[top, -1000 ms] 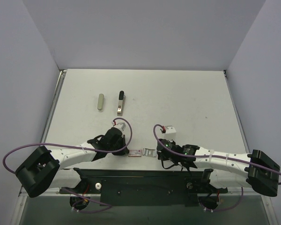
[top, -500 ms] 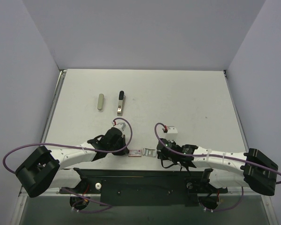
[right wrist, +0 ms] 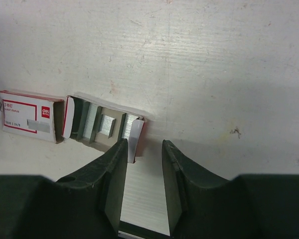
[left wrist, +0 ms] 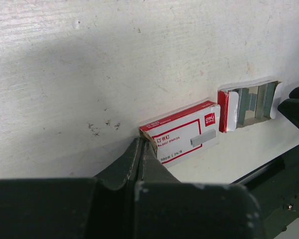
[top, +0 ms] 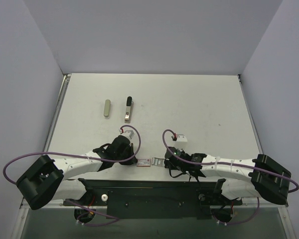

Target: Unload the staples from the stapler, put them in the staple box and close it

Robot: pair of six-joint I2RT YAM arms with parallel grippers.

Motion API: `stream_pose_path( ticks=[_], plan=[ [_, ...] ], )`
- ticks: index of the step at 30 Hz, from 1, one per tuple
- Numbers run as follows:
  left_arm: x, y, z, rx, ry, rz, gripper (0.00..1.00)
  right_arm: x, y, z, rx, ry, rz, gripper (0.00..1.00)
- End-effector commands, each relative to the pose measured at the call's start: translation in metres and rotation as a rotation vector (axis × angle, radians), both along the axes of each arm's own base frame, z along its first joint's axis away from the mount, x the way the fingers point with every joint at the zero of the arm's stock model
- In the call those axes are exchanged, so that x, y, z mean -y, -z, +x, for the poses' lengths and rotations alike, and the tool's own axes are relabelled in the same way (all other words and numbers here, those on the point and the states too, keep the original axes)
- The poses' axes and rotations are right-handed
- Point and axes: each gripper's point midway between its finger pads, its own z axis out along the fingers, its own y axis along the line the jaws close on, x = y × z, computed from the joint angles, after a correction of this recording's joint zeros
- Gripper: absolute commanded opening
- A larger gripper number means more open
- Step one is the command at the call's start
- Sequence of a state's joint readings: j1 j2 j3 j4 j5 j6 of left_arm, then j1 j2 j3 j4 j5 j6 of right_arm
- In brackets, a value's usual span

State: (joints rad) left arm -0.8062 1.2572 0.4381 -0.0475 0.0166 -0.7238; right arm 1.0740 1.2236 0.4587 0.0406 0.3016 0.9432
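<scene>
Lately the right claw point(right wrist: 143, 147), parted and empty, has edged left toward the staple tray point(right wrist: 75, 117); left claw point(left wrist: 141, 149) closed, stapler point(top: 128, 109) untouched.

Staple box point(left wrist: 184, 130) right at the left jaws: white, red border, tiny grey staple picture. Its tray point(right wrist: 102, 124) just ahead of the right jaws is grey-brown card with shiny silver staples. Desk point(top: 189, 99) white with dark scuffs. Stapler point(top: 129, 110) silver-grey, black tip.
</scene>
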Motion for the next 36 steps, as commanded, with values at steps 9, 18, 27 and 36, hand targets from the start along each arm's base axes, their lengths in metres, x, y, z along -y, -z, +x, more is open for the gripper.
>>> stream_pose_path(
  ticks=[9, 18, 27, 36],
  plan=[
    [-0.018, 0.020, -0.013, -0.038, 0.014, 0.082, 0.00, -0.004, 0.005, 0.004, -0.010, 0.026, 0.014, 0.28],
    [-0.019, 0.020, -0.014, -0.039, 0.014, 0.084, 0.00, -0.010, 0.009, 0.005, -0.022, 0.020, 0.015, 0.24],
    [-0.020, 0.024, -0.016, -0.045, 0.017, 0.090, 0.00, -0.012, 0.012, 0.006, -0.029, 0.009, -0.006, 0.18],
    [-0.020, 0.022, -0.016, -0.041, 0.017, 0.086, 0.00, -0.009, 0.017, 0.005, -0.040, 0.001, -0.046, 0.09]
  ],
)
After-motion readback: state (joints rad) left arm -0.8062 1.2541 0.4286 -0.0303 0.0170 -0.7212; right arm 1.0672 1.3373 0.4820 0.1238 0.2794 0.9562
